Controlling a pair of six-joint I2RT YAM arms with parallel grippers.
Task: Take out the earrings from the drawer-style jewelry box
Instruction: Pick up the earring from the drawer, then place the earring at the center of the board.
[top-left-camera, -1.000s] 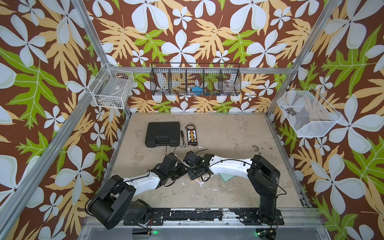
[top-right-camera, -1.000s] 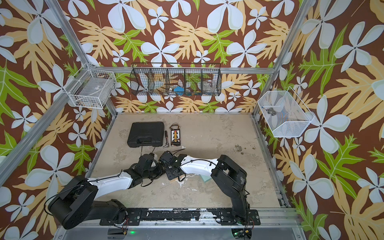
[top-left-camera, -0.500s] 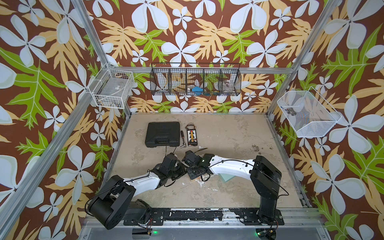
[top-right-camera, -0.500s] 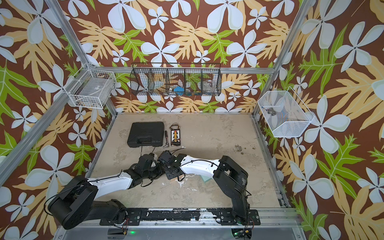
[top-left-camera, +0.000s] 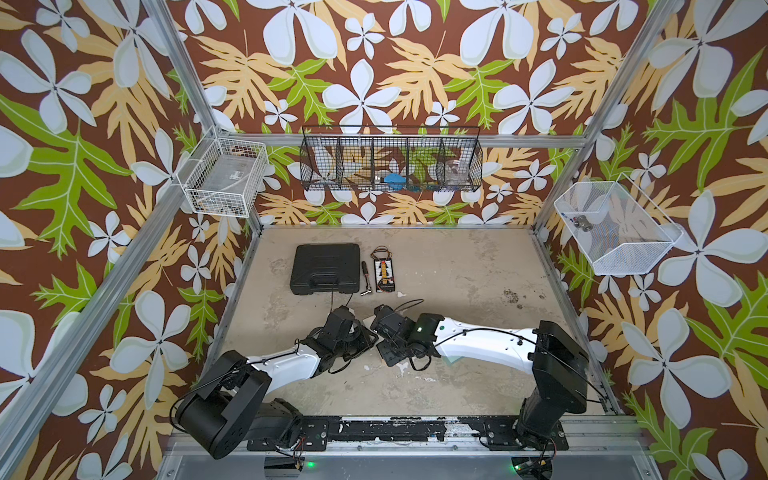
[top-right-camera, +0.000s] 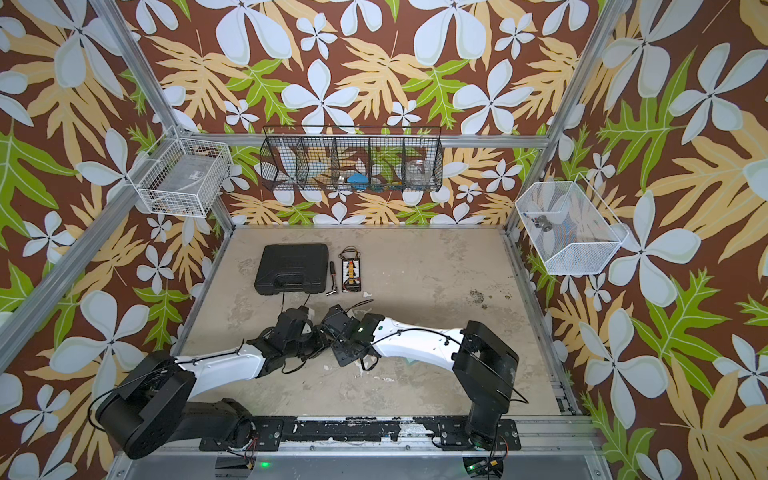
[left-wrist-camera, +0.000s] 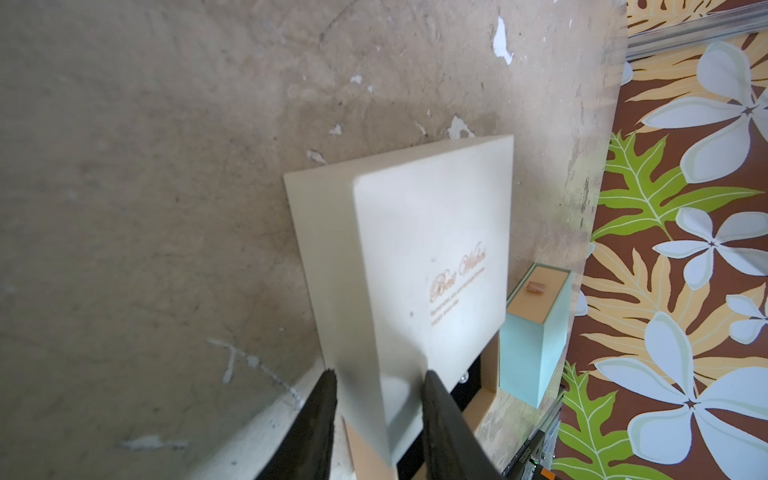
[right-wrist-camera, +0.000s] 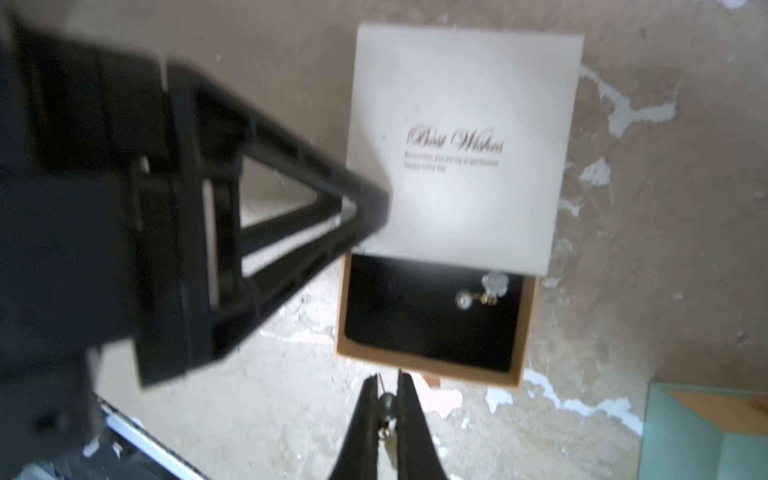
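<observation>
We have the drawer (right-wrist-camera: 415, 328) pulled out of the jewelry box (right-wrist-camera: 461, 104), and our left gripper (left-wrist-camera: 380, 376) clamps the box sleeve. Our right gripper (right-wrist-camera: 387, 395) is pinched tight on one earring (right-wrist-camera: 386, 402), just off the box's drawer front. The remaining earrings (right-wrist-camera: 463, 299) lie inside the box drawer, by the sleeve. We're partway; those are left to pull.

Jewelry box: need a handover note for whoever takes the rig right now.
Left gripper: shut on the edge of the cream box, steadying it.
Right gripper: shut on one earring, just outside the open drawer.
Done: drawer out, one earring lifted clear.
Left: more shiny earring pieces lie inside the drawer; put down the held one, then pick those out.
</observation>
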